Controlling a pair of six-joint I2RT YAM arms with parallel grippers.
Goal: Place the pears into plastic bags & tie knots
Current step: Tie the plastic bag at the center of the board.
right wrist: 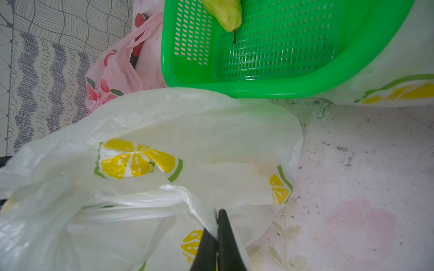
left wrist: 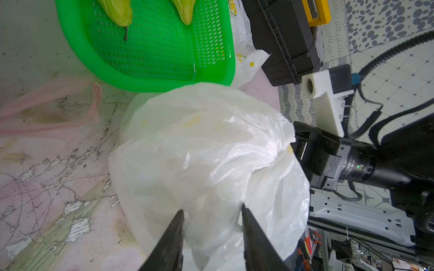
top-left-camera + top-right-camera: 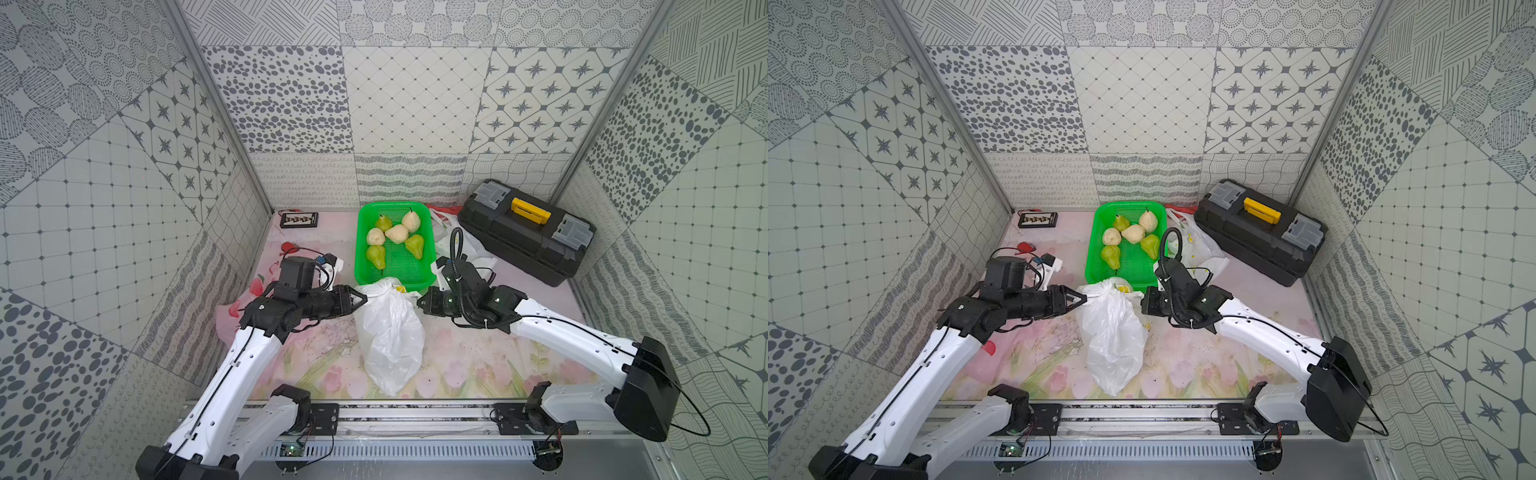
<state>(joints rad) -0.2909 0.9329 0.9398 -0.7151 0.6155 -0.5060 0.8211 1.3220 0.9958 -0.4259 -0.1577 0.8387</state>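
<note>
Setting: booth of grey-and-white patterned wall panels (image 3: 415, 104); desk (image 3: 478, 365) under a pink floral cover.
Bag in hand: white lemon-print plastic bag (image 3: 388, 332), thin and crinkly. It hangs above mid-desk between the two arms, with its top held up in front of the basket.
Fruit: six yellow-green and cream pears (image 3: 397, 233) lie in the green perforated plastic basket (image 3: 360, 249) just behind that bag.
Bag contents: the bag bulges, but the film is too cloudy to tell whether pears are inside.
Progress: early, by my reckoning. No knot shows on any bag, and six pears wait to be bagged.
Right claw (image 1: 217, 218): jaws pressed together on a fold of the bag's edge.
Left claw (image 2: 211, 208): jaws part-way apart, straddling bunched film on the bag's opposite side. No pinch is visible.
Spare bags: second lemon-print bag (image 3: 469, 245) just beside the basket; pink strawberry-print plastic bag (image 1: 105, 86) on the basket's other side.
Beyond: black plastic toolbox with yellow handle (image 3: 528, 232) in the far corner.
</note>
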